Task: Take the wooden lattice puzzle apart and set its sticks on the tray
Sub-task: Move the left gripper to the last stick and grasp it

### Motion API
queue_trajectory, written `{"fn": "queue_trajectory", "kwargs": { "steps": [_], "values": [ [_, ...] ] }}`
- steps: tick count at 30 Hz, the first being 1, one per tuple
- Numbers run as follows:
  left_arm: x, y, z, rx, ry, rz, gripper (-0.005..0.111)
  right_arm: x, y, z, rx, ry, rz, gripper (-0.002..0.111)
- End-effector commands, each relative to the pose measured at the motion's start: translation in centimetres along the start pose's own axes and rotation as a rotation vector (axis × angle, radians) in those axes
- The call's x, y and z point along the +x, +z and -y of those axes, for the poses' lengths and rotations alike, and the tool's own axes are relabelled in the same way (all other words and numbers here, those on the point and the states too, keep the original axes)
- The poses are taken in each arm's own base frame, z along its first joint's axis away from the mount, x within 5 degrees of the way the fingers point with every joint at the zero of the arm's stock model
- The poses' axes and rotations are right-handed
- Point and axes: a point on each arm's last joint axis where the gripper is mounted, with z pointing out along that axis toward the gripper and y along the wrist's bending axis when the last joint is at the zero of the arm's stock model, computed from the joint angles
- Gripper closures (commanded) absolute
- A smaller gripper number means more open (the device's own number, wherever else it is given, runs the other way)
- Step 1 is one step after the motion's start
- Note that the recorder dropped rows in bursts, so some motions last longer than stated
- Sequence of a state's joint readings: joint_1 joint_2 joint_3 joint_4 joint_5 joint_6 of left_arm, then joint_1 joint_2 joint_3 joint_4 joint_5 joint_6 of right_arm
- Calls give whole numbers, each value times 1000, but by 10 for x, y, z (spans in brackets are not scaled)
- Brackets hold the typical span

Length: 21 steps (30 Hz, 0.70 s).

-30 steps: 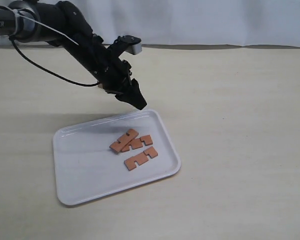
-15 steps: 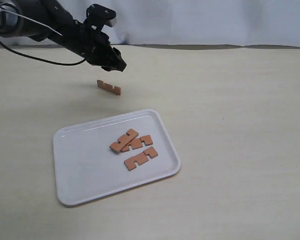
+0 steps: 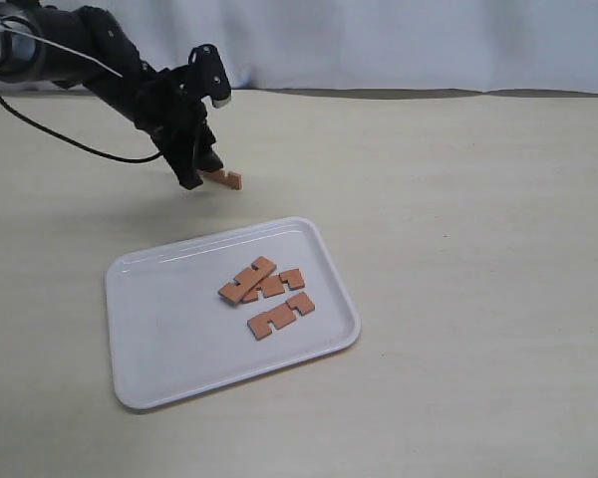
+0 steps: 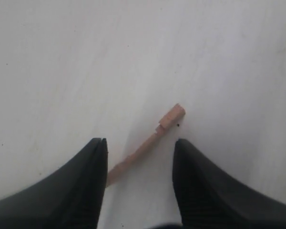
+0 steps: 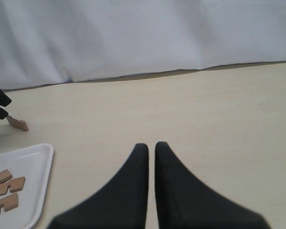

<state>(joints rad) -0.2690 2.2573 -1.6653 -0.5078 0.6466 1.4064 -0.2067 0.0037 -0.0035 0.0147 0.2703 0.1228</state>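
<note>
White tray [image 3: 140,368]: lower left-centre of exterior view, holding three sticks [image 3: 269,289] in its right half.
Loose fourth stick [image 3: 226,180]: upper left, on the table [image 3: 458,249] beyond the tray's far rim, apart from it.
Poised left gripper [image 3: 201,171]: jaws apart, straddling the fourth stick, not clamped.
Idle right gripper [image 5: 151,147]: jaws nearly together, empty.

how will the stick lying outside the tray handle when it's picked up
Probably stiff and light: the stick is a thin, straight wooden strip. Its flat sides mean it likely won't roll, but the fingers may slip on so slim a piece.
</note>
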Motion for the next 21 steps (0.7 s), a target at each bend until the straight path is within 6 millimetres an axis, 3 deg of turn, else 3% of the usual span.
{"fn": "queue_trajectory", "kwargs": {
  "steps": [1, 13, 18, 21],
  "values": [
    [7, 15, 1, -2, 31, -14, 64, 0, 0, 0, -2, -1, 10, 104],
    [19, 34, 8, 48, 86, -38, 67, 0, 0, 0, -2, -1, 10, 104],
    [20, 34, 14, 114, 81, -45, 97, 0, 0, 0, -2, -1, 10, 104],
    [20, 34, 16, 144, 81, -48, 107, 0, 0, 0, -2, -1, 10, 104]
  ]
}}
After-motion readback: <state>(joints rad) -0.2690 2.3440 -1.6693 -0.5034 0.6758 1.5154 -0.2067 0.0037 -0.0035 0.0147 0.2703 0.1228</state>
